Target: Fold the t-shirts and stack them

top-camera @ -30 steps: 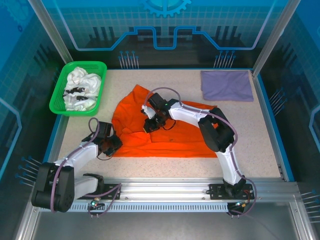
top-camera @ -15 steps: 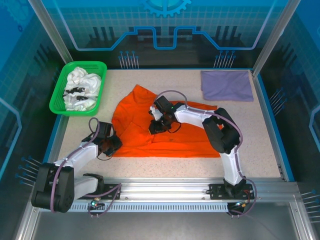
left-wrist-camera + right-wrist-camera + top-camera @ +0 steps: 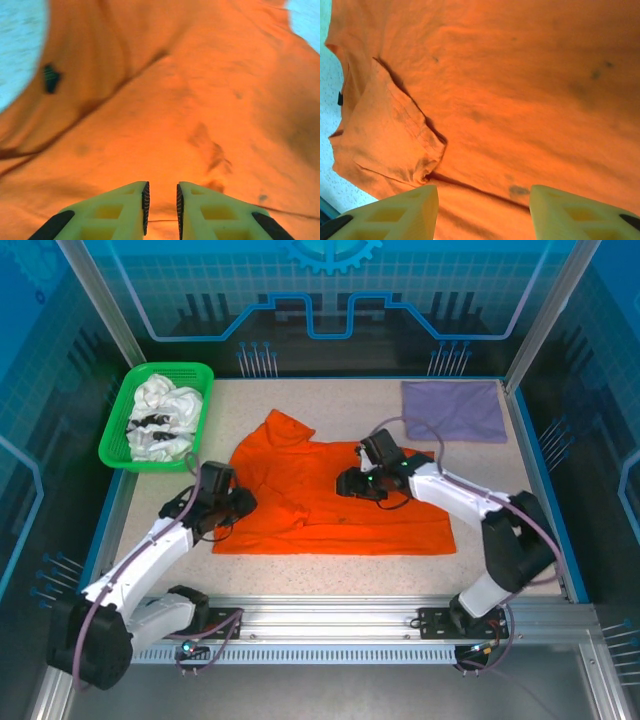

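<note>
Orange t-shirt (image 3: 300, 515) spread mid worktop (image 3: 350, 405), long axis running left to right. My left end effector (image 3: 238, 504) sits at its left edge, jaws barely parted, gripping nothing. My right end effector (image 3: 348, 483) hangs over the shirt's middle, jaws wide, empty. The left edge is nearer my left arm, the right edge nearer my right.

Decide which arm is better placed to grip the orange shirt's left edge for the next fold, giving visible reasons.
Left. The left hand sits at the orange t-shirt's left edge, low over the cloth. The right hand, jaws open, hovers over the shirt's middle, farther from that edge.
</note>
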Controlling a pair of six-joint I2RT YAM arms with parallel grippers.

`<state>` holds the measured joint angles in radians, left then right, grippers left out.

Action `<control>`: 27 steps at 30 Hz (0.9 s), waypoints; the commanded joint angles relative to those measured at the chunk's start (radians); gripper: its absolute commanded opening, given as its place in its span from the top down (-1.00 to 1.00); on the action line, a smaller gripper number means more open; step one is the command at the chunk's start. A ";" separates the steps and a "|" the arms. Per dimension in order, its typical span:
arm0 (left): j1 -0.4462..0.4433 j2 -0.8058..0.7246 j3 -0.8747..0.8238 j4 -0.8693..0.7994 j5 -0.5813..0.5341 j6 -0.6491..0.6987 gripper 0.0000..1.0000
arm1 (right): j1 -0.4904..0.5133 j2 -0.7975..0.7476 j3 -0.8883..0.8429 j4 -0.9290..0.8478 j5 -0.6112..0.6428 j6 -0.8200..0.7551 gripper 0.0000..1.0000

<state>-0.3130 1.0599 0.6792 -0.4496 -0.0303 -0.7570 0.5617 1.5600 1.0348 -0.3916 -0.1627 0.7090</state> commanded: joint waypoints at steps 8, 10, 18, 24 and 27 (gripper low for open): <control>-0.165 0.231 -0.063 0.084 -0.059 -0.027 0.51 | -0.002 -0.427 -0.486 -0.004 0.244 0.262 -0.25; -0.166 0.245 -0.105 0.096 -0.072 -0.055 0.50 | -0.013 -0.504 -0.562 -0.013 0.257 0.284 -0.27; -0.177 0.139 -0.231 -0.008 -0.165 -0.132 0.49 | -0.099 -0.637 -0.672 -0.117 0.229 0.238 -0.32; -0.202 0.004 -0.273 -0.111 -0.198 -0.172 0.50 | -0.138 -0.606 -0.671 -0.151 0.163 0.199 -0.31; -0.219 -0.050 -0.275 -0.166 -0.210 -0.195 0.51 | -0.137 -0.562 -0.641 -0.200 0.150 0.209 -0.25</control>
<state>-0.5167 1.0489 0.4213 -0.5007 -0.1936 -0.9127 0.4374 0.9630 0.3813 -0.4881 0.0170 0.9226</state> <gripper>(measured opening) 0.247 0.631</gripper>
